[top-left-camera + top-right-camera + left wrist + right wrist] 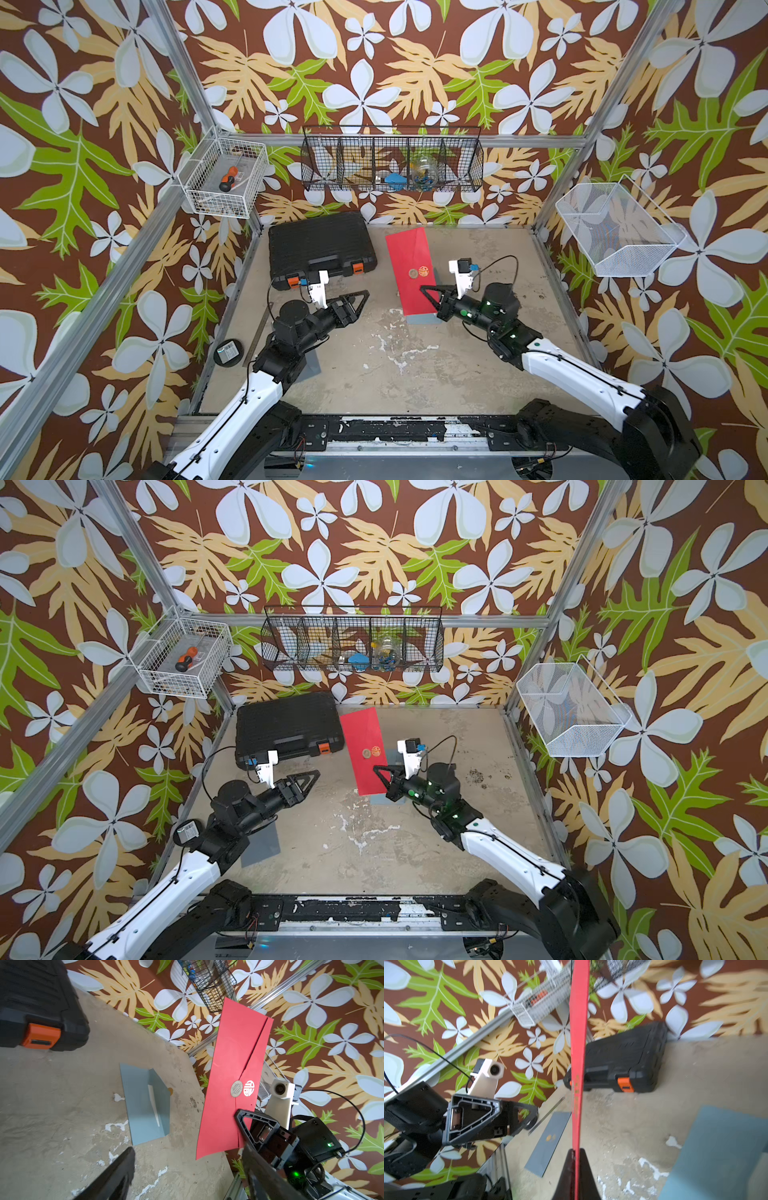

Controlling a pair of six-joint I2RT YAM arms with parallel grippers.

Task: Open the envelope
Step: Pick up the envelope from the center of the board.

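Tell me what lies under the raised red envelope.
Under the red envelope, held by the right gripper, a grey-blue envelope lies on the table. Top views hide most of it.

Right gripper [384, 776] is pinched shut on the lower part of the red envelope [365, 746], which is lifted off the table [415, 854] with its round seal facing the camera and a grey-blue envelope [380, 799] lying flat under it. Left gripper [305, 782] hangs with jaws apart and nothing between them, well apart from the red envelope, near the black tool case [286, 725] at the back left. A dark grey envelope [262, 845] lies on the table partly under the left arm, and a small round black puck [188, 832] sits at the table's left edge.
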